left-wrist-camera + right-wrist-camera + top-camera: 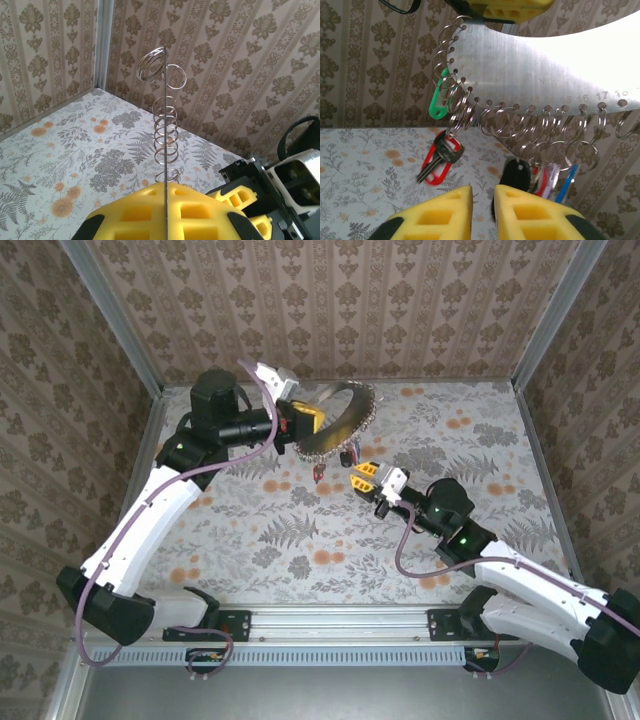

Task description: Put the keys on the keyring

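Observation:
The keyring [336, 416] is a wide silvery disc fringed with small wire rings, held tilted above the far middle of the table. My left gripper [300, 423] is shut on its left edge; in the left wrist view the disc [165, 125] runs edge-on between the yellow fingers [200, 210]. Keys hang from the lower rim: a dark key with a red tag [440, 157], a green tag [439, 102], a black tag [516, 175] and a blue one [567, 182]. My right gripper [483, 192] sits just below them, slightly open with nothing between its fingers.
The table [300, 540] has a floral cover and is walled on three sides with patterned paper [400, 310]. Metal posts [110, 310] stand at the far corners. A rail [330, 625] runs along the near edge between the arm bases.

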